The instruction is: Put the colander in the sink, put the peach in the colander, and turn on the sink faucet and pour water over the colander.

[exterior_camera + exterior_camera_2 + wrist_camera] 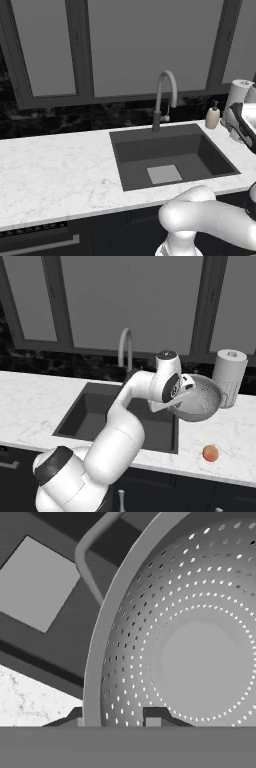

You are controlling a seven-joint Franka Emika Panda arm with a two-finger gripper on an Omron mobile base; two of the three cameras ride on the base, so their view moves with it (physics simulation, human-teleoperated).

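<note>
Broadly, the white marble tabletop (55, 170) carries the dark sink (205, 150), whose basin lies bare with its pale drain plate (164, 174) showing, and the sink faucet (165, 97) arches over its back edge. Next in size, the colander (200, 398) hangs in the air, roughly upright, above the sink's right edge and the tabletop beside it, not yet down in the basin. It looks stiff and light, a thin metal shell that will not give; its smooth rim may slip or swing if held loosely, so the rim wall or a side handle seems the sound place to hold. The pincer (117, 717) is closed on that rim, one tip inside the perforated wall and one outside. The right base view alone gives the peach (210, 453), resting on the tabletop near the front edge, well apart from the colander; small, round and likely soft, it would want a gentle hold across its middle. The hand view adds the colander's handle (90, 549) over the sink floor.
</note>
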